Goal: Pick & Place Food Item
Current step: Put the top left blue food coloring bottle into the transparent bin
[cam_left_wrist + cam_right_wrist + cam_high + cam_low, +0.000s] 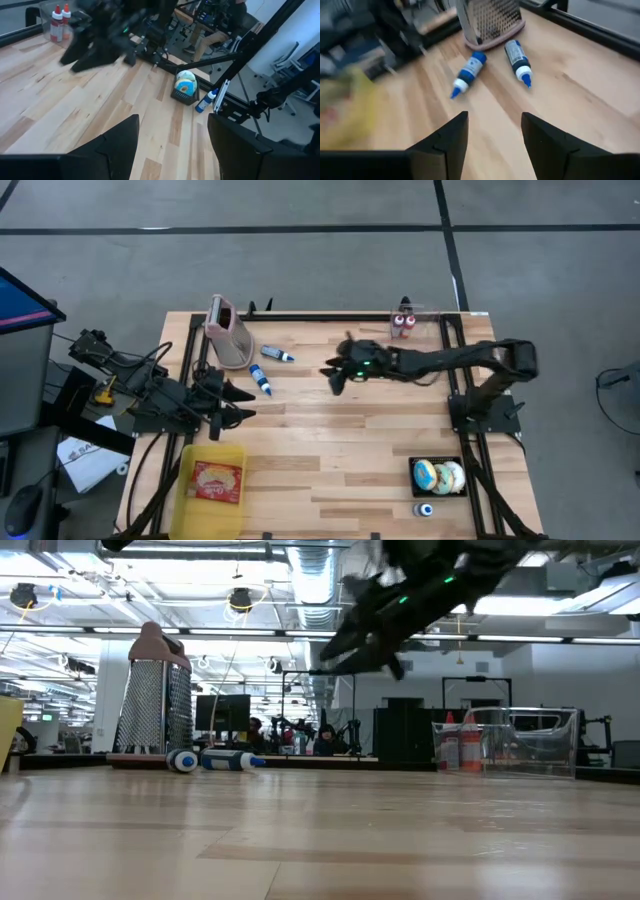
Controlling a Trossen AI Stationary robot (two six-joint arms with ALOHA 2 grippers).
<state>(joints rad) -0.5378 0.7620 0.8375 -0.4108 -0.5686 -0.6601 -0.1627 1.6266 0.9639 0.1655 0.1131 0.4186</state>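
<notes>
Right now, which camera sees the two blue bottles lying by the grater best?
The right wrist view: both blue bottles lie big and clear beside the grater. The high view shows them small from above, the low view shows them far off and one nearly end-on, and the left wrist view misses them.

Food item: round pastries [440,476], pale with blue and yellow markings, packed side by side in a small black tray [412,467] at the table's near-right corner.
</notes>
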